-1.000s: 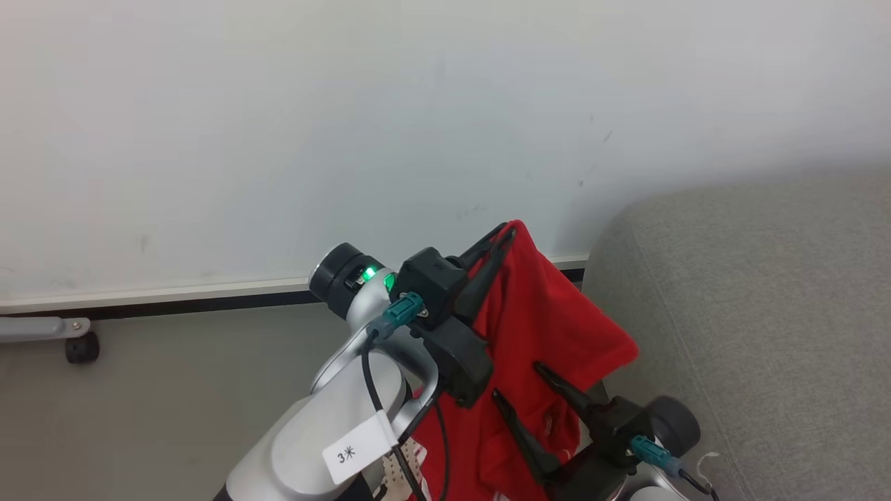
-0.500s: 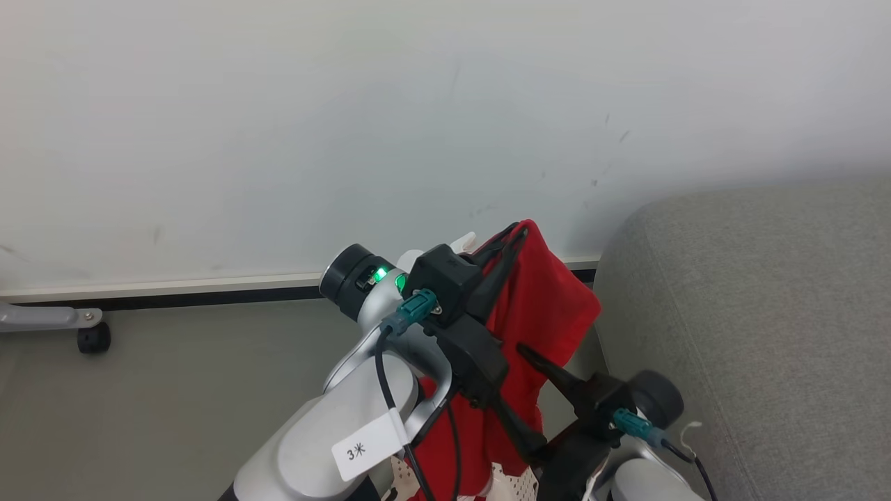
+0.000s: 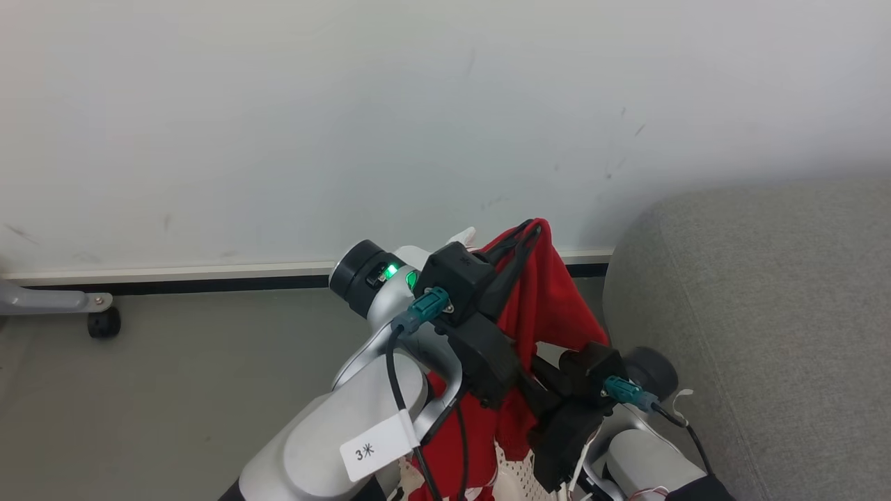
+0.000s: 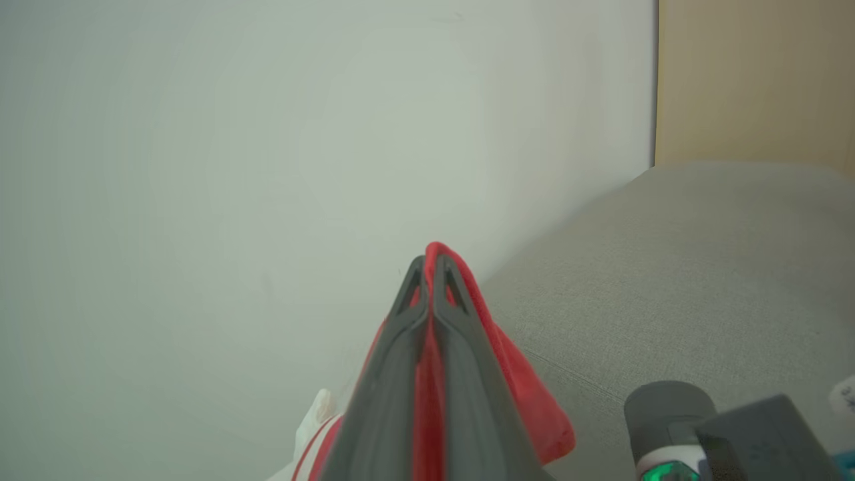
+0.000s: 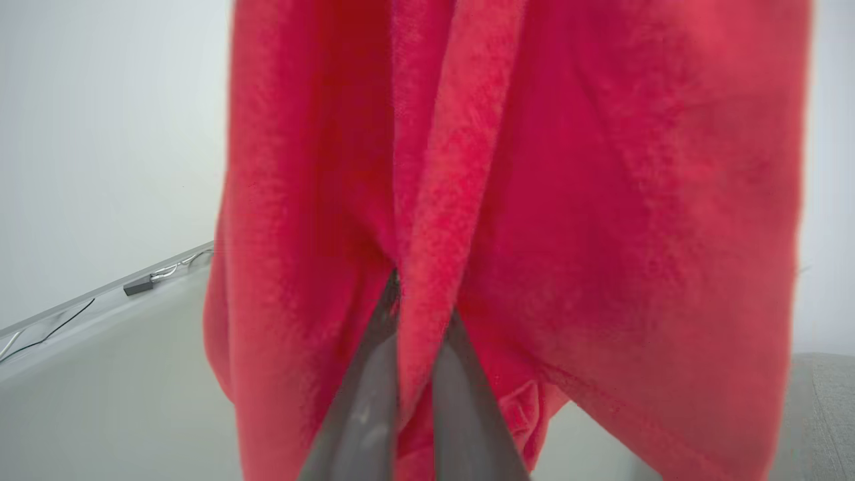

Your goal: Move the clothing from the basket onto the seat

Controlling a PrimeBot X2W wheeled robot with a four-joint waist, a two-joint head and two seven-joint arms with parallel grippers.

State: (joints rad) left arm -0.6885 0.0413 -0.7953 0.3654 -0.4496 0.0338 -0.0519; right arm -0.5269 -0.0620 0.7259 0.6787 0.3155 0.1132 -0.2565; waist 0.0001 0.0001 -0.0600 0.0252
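The red clothing (image 3: 553, 306) hangs in the air, with my left gripper (image 3: 532, 228) shut on its top fold. The left wrist view shows that gripper (image 4: 431, 267) pinching red cloth, with white trim (image 4: 314, 427) below. Lower down, my right gripper (image 3: 539, 372) is shut on a hanging fold, its fingers partly hidden behind the left gripper's body. In the right wrist view the right gripper (image 5: 419, 314) clamps a ridge of the clothing (image 5: 601, 200). The grey seat (image 3: 766, 313) lies just to the right. A holed cream piece of the basket (image 3: 511, 470) shows at the bottom edge.
A white wall with a dark baseboard (image 3: 209, 282) stands behind, above a grey floor (image 3: 174, 390). A metal leg with a black caster (image 3: 104, 323) is at the far left. A beige panel (image 4: 755, 80) rises beyond the seat (image 4: 701, 267).
My right gripper has shut on the cloth's lower fold, and the loose right flap has drawn in. The head camera has shifted slightly; the left gripper keeps its hold.
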